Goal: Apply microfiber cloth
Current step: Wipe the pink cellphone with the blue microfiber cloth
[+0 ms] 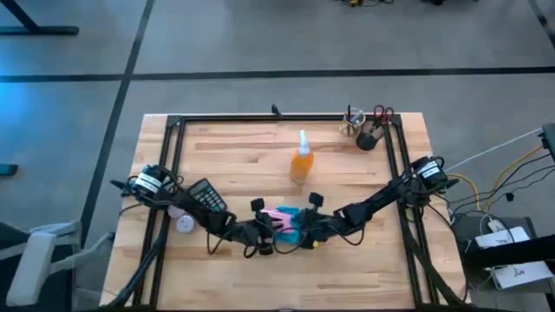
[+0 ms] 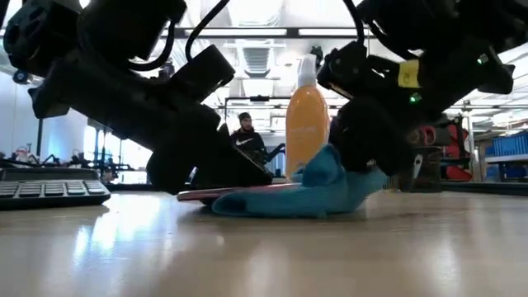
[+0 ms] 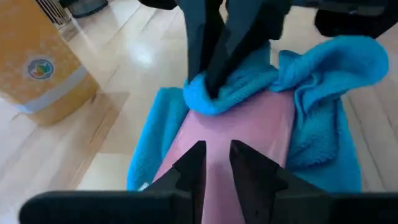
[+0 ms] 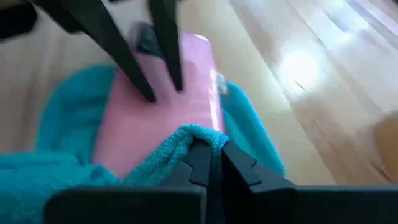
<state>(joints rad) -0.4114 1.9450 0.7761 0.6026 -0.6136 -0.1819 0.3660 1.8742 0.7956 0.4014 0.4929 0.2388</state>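
Note:
The turquoise microfiber cloth (image 1: 297, 228) lies spread on the table near its front middle, and a flat pink phone (image 3: 231, 127) rests face-flat on top of it. My right gripper (image 4: 210, 152) is shut on a raised bunch of the cloth that lies over the phone's end nearest it. My left gripper (image 3: 216, 152) comes from the opposite end, its fingers a narrow gap apart, with the tips down on the phone's pink surface. In the low view the cloth (image 2: 313, 196) humps up under the right gripper. My left gripper sets both fingertips (image 4: 151, 93) on the phone's flat pink face (image 3: 217, 134), near its end toward the table's left, slanting down from the left. Nothing sits between the fingers. The phone lies flat on the cloth. My right gripper pinches a bunched fold of the cloth (image 4: 194, 135) between its two fingers, slanting down from the table's right. The fold rests on the phone's near end, and the rest of the cloth lies slack on the table.
An orange spray bottle (image 1: 301, 160) stands upright just beyond the cloth. A calculator (image 1: 206, 197) and a small white disc (image 1: 185, 223) lie by the left arm. A cup with pens and scissors (image 1: 368, 134) stands at the far right. A person (image 2: 246, 136) shows far behind the table.

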